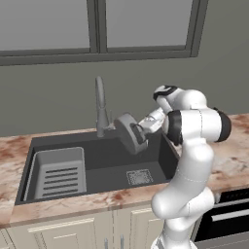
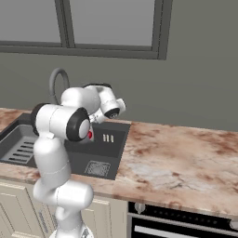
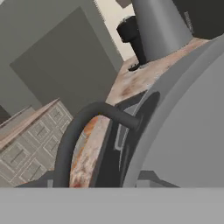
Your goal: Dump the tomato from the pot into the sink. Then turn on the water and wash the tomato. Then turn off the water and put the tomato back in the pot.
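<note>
The hand [image 1: 139,134] is gripping the pot [image 1: 127,132], tipped on edge above the sink [image 1: 104,158], and the tomato [image 2: 90,135] is dropping out; washing and returning are remaining.

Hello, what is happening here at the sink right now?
The robot arm holds the pot by its side handle, with the gripper shut on it, tipped on its side above the sink, close to the faucet. The tomato shows as a red spot behind the arm, over the basin. No water is running.
</note>
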